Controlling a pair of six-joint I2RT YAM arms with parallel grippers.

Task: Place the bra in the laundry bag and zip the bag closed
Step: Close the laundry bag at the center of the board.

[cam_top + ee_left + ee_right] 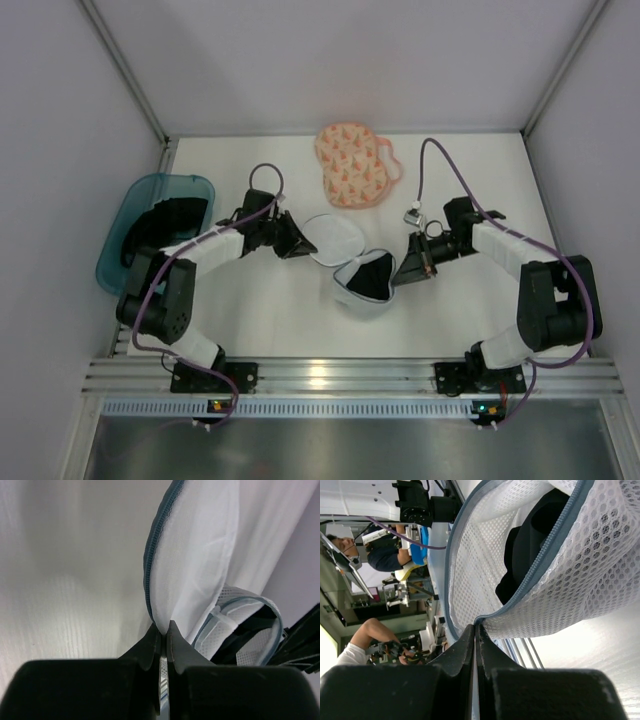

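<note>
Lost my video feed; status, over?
Left gripper shut on white mesh bag's zip edge; right gripper shut on opposite edge. Black bra inside, bag unzipped. Nothing seen in the way.

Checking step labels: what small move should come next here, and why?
Probably the left gripper folds its pinched flap over the bra while the right gripper lets go of the other zip edge: the white mesh bag gapes open, bra already inside.

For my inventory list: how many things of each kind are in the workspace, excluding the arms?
Bags: 2, white mesh bag and peach printed pouch
Bins: 1, teal bin
Bras: 1, black bra inside the mesh bag
Total: 4, bin's dark contents not counted
</note>
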